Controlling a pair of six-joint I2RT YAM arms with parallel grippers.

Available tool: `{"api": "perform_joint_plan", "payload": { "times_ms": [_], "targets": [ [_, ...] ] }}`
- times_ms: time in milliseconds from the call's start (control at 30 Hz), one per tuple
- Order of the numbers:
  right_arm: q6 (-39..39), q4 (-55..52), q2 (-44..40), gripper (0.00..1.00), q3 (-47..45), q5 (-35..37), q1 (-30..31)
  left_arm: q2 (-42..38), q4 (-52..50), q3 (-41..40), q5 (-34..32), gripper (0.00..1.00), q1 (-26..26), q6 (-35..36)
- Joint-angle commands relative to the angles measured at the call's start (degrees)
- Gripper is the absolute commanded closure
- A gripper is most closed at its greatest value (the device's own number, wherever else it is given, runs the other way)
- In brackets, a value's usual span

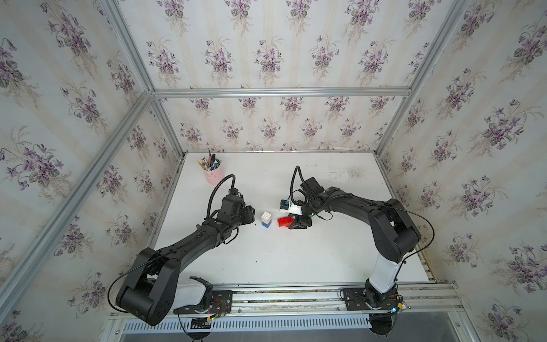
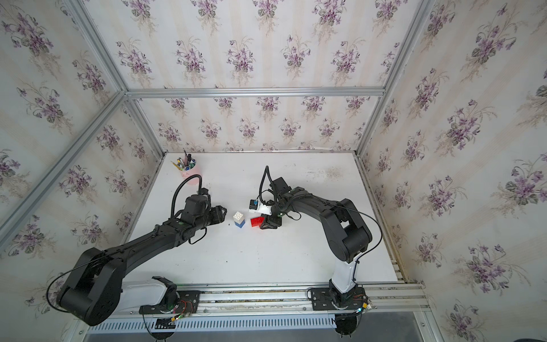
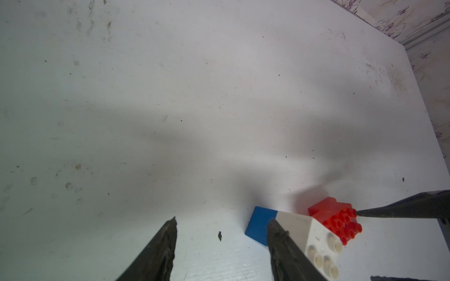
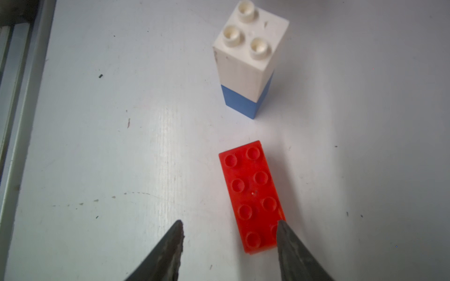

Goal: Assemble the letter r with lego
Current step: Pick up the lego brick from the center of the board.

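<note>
Here, table [image 1: 281, 260]: white, scuffed top, with floral-papered walls on three sides.
Pen cup [image 1: 213, 175]: pink and full of pens. It stood at the far left corner, well apart from the bricks.
Blue brick [image 4: 241, 102]: sat flat on the table near its middle, as the bottom of an upright two-brick stack.
White brick [image 4: 246, 56]: was pressed onto the blue brick, studs up. Three studs showed in the right wrist view.
Long red brick [image 4: 253, 197]: a two-by-four that lay flat, studs up. It was just beside the stack on the right arm's side and not joined to it.
Assembly: blue and white were joined, and the long red brick was joined on top of a smaller red one.
Left gripper [image 3: 223, 219]: fingers were spread with nothing between them. It sat low, just beside the stack, and the stack lay outside the gap, past one finger.
Right gripper [image 4: 229, 221]: fingers were spread, pinching nothing. One fingertip [image 4: 283, 230] overlapped the near end of the long red brick, and the other was over bare table. Whether the tip touched the brick could not be told.
Top views: both arms reached in toward the bricks from opposite sides.
</note>
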Motion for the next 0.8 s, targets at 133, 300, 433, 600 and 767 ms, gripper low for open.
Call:
{"api": "perform_joint_plan", "payload": {
  "times_ms": [133,300,433,600,767],
  "targets": [
    [-1.23,-2.21,1.71,0.4,2.11,3.15,0.06,0.17,1.18,0.08,-0.27,0.39,0.1,0.83],
    [-1.42,0.71,-0.55,0.41,1.39,1.95,0.06,-0.45,0.45,-0.26,-0.95,0.38,0.09,1.01],
    [-1.57,0.2,-0.49,0.41,2.21,2.59,0.01,-0.36,0.7,-0.36,-1.09,0.38,0.1,1.0],
    [-2.49,-0.69,0.97,0.41,2.72,4.14,0.09,-0.04,0.83,-0.18,-0.79,0.38,0.1,0.92],
    [-4.15,-4.22,3.9,0.41,4.75,6.15,0.02,-0.23,0.57,-0.44,-1.15,0.38,0.1,0.87]
  ]
}}
